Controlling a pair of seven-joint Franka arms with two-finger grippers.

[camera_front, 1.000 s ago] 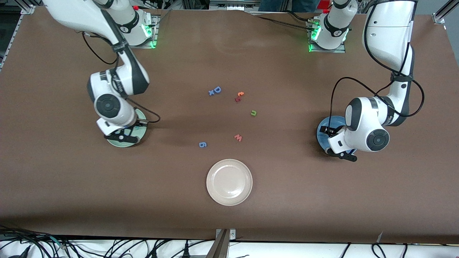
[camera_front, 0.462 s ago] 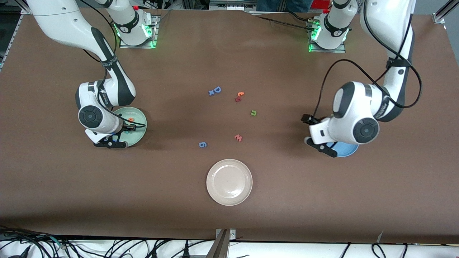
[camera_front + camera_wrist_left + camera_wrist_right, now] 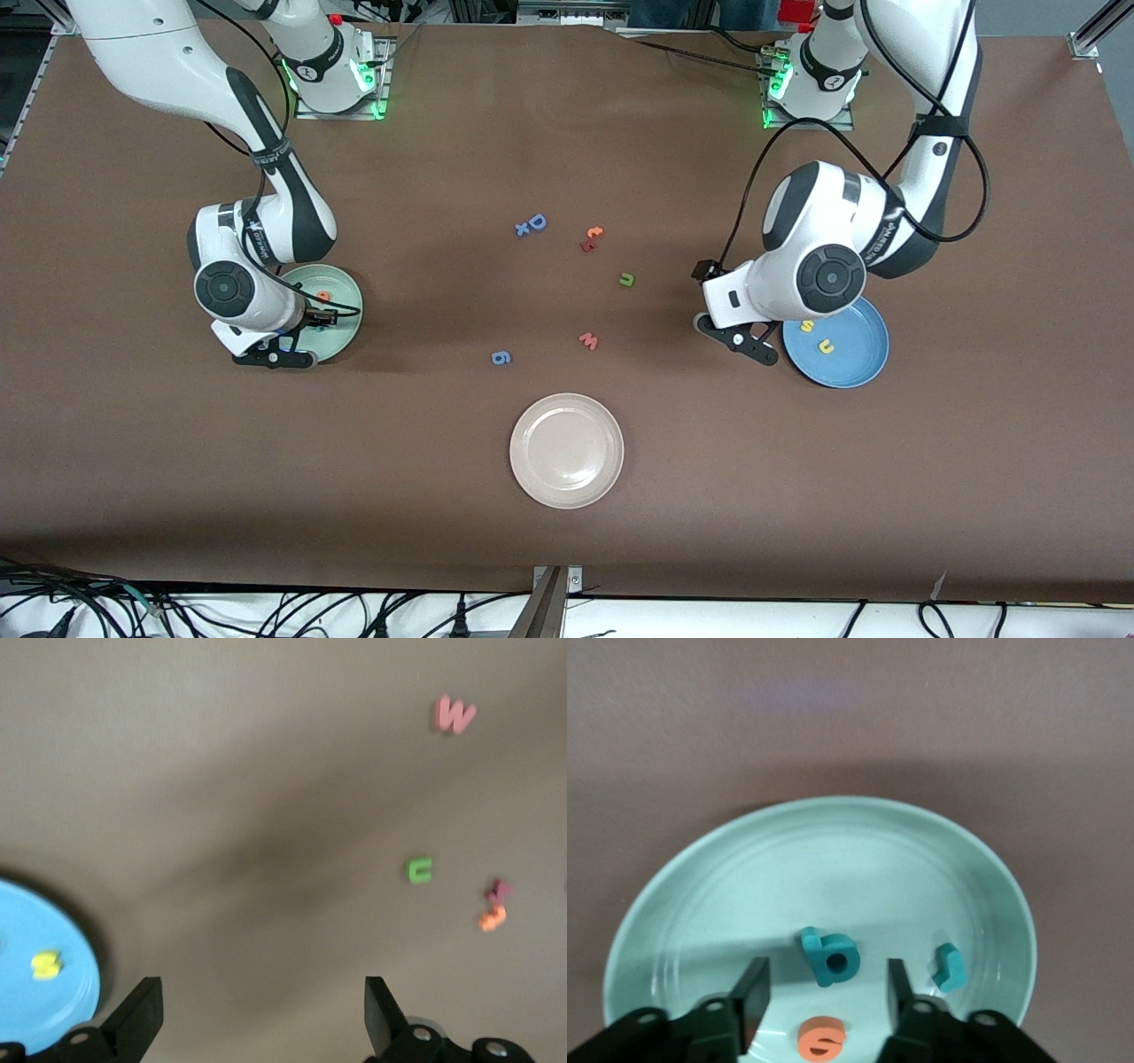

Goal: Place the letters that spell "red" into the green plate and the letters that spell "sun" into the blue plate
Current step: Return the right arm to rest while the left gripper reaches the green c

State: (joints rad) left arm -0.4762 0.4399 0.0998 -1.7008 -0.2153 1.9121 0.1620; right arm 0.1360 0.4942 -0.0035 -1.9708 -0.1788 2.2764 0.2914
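While my right arm folds down from its base with the wrist bent low, my right gripper (image 3: 282,347) hangs just over the green plate (image 3: 350,312), its fingers (image 3: 754,994) parted with nothing between them. Item: teal "d" (image 3: 830,957), lying in that plate under the gap of the fingers. Item: teal "r" (image 3: 949,967), in the same plate, beside the "d" and apart from it. Item: orange "e" (image 3: 821,1038), also in the plate, near the "d". Item: my left arm, arched from its base with the elbow high and the wrist turned toward the middle of the table; my left gripper (image 3: 740,339) is high over bare tabletop just beside the blue plate (image 3: 864,359), fingers (image 3: 140,1014) spread wide and holding nothing. Item: yellow "s" (image 3: 807,326), in the blue plate. Item: yellow "u" (image 3: 827,346), in the blue plate, near the "s" and nearer the front camera. Item: dark green "u" (image 3: 626,280), on the table between the two plates, outside both. Item: pink-red "w" (image 3: 589,340), on the table, nearer the front camera than the green letter. Item: beige-white plate (image 3: 567,450), nearest the front camera, with nothing in it.
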